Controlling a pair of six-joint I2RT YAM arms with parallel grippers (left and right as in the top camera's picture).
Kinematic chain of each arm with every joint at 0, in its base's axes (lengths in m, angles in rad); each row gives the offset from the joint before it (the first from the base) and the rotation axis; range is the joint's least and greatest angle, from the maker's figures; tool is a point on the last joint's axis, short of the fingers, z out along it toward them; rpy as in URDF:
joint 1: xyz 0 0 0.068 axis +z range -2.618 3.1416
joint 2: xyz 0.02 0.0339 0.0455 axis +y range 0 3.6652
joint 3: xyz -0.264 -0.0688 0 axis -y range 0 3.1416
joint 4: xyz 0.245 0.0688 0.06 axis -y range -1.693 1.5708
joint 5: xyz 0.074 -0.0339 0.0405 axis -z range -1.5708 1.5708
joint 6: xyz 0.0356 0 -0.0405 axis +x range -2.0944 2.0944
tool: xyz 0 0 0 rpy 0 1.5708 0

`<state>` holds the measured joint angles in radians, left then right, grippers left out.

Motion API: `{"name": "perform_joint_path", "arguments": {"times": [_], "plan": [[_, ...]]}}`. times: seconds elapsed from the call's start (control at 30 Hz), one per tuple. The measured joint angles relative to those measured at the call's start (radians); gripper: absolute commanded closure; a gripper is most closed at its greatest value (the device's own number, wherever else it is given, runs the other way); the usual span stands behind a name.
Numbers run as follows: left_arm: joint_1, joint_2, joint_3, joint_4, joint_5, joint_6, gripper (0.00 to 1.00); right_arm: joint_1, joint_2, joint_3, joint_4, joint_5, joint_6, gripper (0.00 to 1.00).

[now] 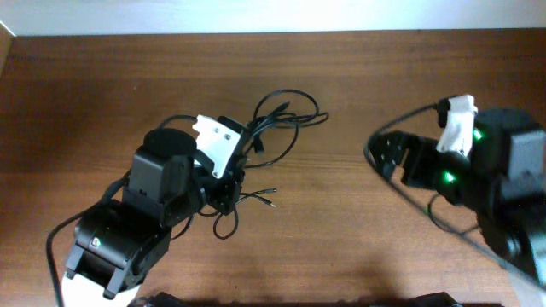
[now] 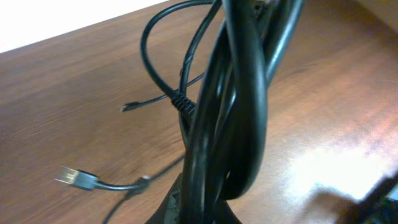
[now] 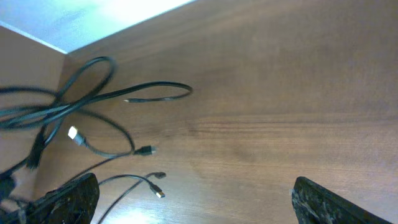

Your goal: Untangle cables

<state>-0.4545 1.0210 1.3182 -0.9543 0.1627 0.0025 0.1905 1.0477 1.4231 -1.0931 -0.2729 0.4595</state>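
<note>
The cables (image 1: 288, 112) are a tangle of thin black cords left of the table's middle, with loops toward the back and loose ends (image 1: 266, 201) toward the front. My left gripper (image 1: 229, 189) is shut on the cables; in the left wrist view the bunched cables (image 2: 233, 124) rise right in front of the camera from the left gripper (image 2: 204, 208). A silver-tipped plug (image 2: 70, 177) hangs above the wood to the left. My right gripper (image 1: 388, 156) stands open and apart from the tangle, with bare wood between its fingers (image 3: 65, 200). The right wrist view shows cable loops (image 3: 93, 99) and plugs (image 3: 158, 193) at left.
The brown wooden table (image 1: 358, 77) meets a pale wall along its back edge. The right arm's own thicker black wire (image 1: 401, 119) arcs beside its gripper. The left arm's body (image 1: 128, 230) covers the front left of the table.
</note>
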Motion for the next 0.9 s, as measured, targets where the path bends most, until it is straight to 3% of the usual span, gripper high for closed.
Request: {"name": "perform_joint_path", "arguments": {"times": [0.13,0.3,0.4,0.53,0.63,0.77,0.9], "plan": [[0.0,0.025,0.0,0.0,0.183,0.0,1.0,0.0,-0.138,0.0,-0.056,-0.026,-0.278,0.04],[0.0,0.076,0.0,0.0,0.467,0.114,1.0,0.0,-0.19,0.001,-0.147,-0.093,-0.452,0.07],[0.0,0.092,0.0,-0.001,0.56,0.182,1.0,0.0,-0.19,0.001,-0.164,-0.163,-0.538,0.09],[-0.003,0.098,0.0,-0.02,0.62,0.268,1.0,0.0,-0.19,0.001,-0.163,-0.203,-0.637,0.12],[-0.043,0.102,0.0,-0.037,0.64,0.407,1.0,0.0,-0.19,0.0,-0.108,-0.209,-0.676,0.13],[-0.107,0.137,0.0,-0.075,0.645,0.578,1.0,0.0,-0.189,0.017,-0.056,-0.212,-0.681,0.14],[-0.115,0.154,0.0,-0.089,0.646,0.672,1.0,0.0,-0.189,0.043,-0.055,-0.219,-0.681,0.15]]}}
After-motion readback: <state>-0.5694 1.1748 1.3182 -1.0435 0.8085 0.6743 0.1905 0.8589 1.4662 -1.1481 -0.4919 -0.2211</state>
